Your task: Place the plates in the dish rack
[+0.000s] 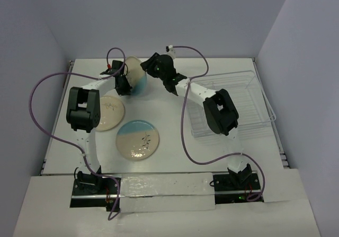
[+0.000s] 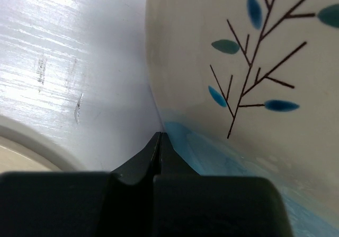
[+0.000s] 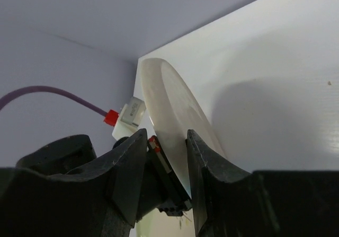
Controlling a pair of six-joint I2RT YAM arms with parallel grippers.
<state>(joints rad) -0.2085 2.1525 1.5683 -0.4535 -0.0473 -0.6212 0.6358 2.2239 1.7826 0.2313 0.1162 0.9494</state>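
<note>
A half light-blue, half cream plate (image 1: 135, 71) (image 2: 238, 51) stands on edge above the back of the table. My left gripper (image 1: 124, 84) (image 2: 160, 136) is shut on its lower blue rim. My right gripper (image 1: 151, 67) (image 3: 167, 135) straddles the same plate's (image 3: 175, 107) upper rim from the right. One of its fingers lies against the plate's back, and a gap shows between the other finger and the plate. The light-green-and-cream plate (image 1: 109, 113) and another blue-and-cream plate (image 1: 137, 140) lie flat on the table to the left. The dish rack (image 1: 244, 100) stands at the right.
The light-green-and-cream plate's rim (image 2: 21, 152) shows just below and left of my left gripper. Purple cables (image 1: 37, 88) loop over the table beside both arms. The back wall is close behind the raised plate.
</note>
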